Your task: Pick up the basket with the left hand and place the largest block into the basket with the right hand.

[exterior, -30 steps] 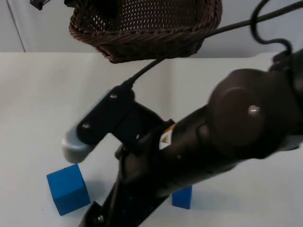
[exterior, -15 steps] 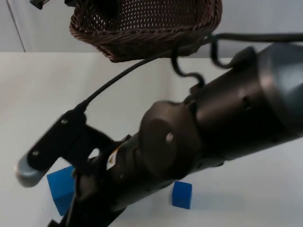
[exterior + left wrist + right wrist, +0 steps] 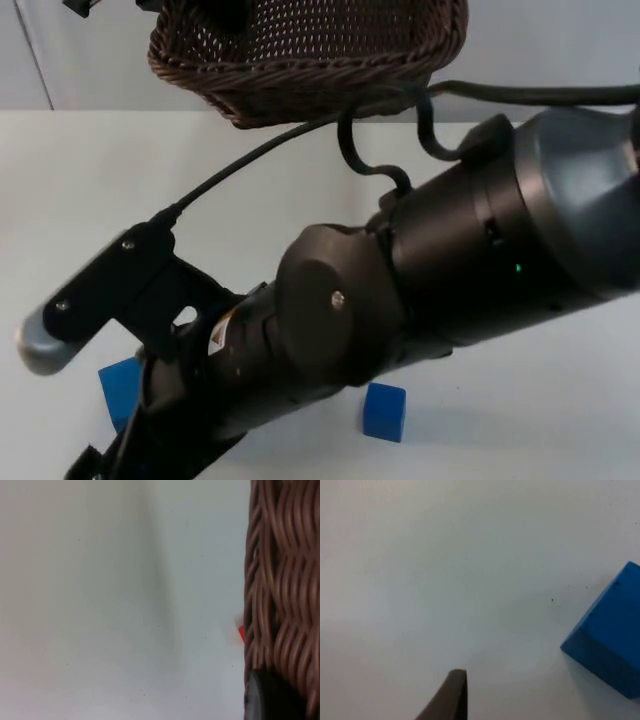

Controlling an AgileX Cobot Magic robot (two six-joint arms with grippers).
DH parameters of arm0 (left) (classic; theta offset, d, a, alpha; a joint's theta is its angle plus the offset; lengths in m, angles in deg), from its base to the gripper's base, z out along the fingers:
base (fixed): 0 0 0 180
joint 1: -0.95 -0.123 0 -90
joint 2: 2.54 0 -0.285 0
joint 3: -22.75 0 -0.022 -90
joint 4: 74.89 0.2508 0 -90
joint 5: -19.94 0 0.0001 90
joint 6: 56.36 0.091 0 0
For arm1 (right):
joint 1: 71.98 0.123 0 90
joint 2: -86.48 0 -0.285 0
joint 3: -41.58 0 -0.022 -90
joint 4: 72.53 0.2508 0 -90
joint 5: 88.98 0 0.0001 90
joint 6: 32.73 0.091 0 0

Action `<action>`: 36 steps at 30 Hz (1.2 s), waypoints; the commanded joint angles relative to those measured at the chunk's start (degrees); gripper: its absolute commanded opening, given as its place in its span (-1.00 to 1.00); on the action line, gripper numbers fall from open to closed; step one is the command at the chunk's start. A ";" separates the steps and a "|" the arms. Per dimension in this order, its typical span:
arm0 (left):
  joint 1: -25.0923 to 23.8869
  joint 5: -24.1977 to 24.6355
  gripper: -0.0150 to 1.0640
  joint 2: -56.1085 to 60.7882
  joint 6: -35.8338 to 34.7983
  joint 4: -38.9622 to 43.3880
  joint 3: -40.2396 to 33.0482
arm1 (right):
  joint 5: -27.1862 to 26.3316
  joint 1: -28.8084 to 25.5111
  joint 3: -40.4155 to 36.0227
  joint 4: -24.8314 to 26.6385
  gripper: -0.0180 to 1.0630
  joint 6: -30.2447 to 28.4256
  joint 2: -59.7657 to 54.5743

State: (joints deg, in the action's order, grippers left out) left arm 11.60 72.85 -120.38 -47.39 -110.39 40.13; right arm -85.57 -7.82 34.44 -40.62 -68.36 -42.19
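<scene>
Top view adds a small cube (image 3: 384, 411); right wrist sees the big block (image 3: 610, 640)

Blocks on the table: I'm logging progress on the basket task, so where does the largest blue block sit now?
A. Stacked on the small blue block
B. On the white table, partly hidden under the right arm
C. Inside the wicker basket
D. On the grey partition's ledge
B. The large blue block rests on the white table, part-covered by the right arm, apart from the small blue block and the raised wicker basket.
</scene>
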 commanded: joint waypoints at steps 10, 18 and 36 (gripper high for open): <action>-0.12 -1.15 -0.98 0.93 -0.41 -1.30 0.54 | 18.25 -0.92 11.76 -17.90 0.95 19.23 0.15; -0.12 -1.62 -0.98 0.93 -0.41 -1.32 0.54 | 22.93 -1.02 15.34 -42.26 0.95 39.64 -1.83; -0.12 -1.62 -0.98 0.93 -0.41 -1.32 0.54 | 24.61 -1.02 28.12 -41.97 0.95 34.65 -13.80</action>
State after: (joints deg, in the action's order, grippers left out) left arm 11.60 71.51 -120.38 -47.63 -110.39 40.13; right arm -60.88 -8.82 62.10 -82.55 -32.73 -55.82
